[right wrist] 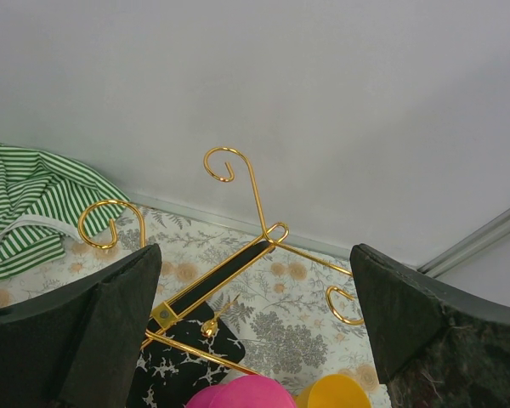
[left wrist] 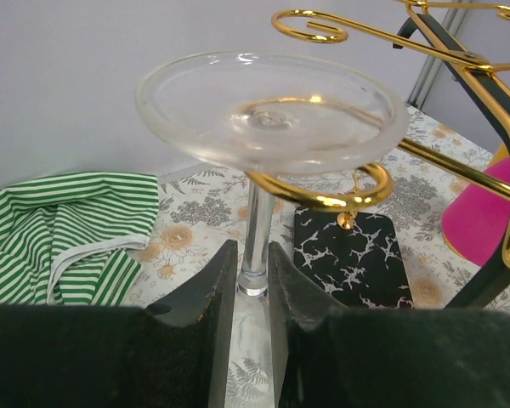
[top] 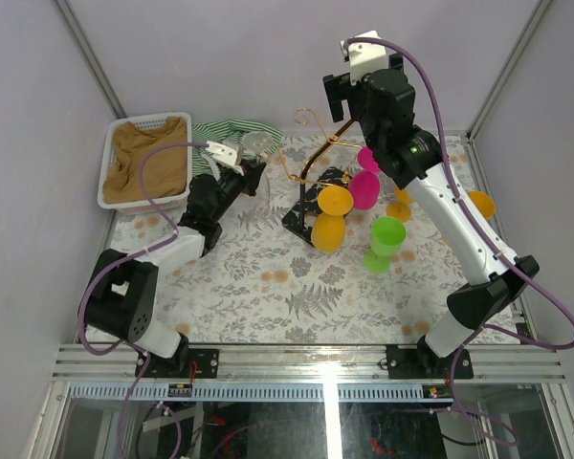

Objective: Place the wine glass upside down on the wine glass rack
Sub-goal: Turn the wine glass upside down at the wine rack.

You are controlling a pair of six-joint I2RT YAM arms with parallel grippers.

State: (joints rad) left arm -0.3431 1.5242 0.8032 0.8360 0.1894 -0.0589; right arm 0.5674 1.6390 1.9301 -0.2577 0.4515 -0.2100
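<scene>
The clear wine glass (left wrist: 272, 110) is upside down, foot on top, and my left gripper (left wrist: 253, 255) is shut on its stem just above the bowl. A curled gold hook (left wrist: 340, 201) of the wine glass rack (left wrist: 484, 76) lies against the stem right under the foot. From above, the left gripper (top: 241, 170) holds the wine glass (top: 256, 143) at the rack's (top: 311, 143) left arm. The rack's black speckled base (left wrist: 348, 251) lies below. My right gripper (top: 349, 91) hangs open high above the rack (right wrist: 263, 229), holding nothing.
Pink (top: 365, 186) and orange (top: 333, 201) glasses hang on the rack. A green glass (top: 386, 239) stands to its right, with more orange glasses (top: 478, 201) beyond. A white basket (top: 115, 163) of brown cloth sits back left. A green striped cloth (left wrist: 59, 221) lies beside it.
</scene>
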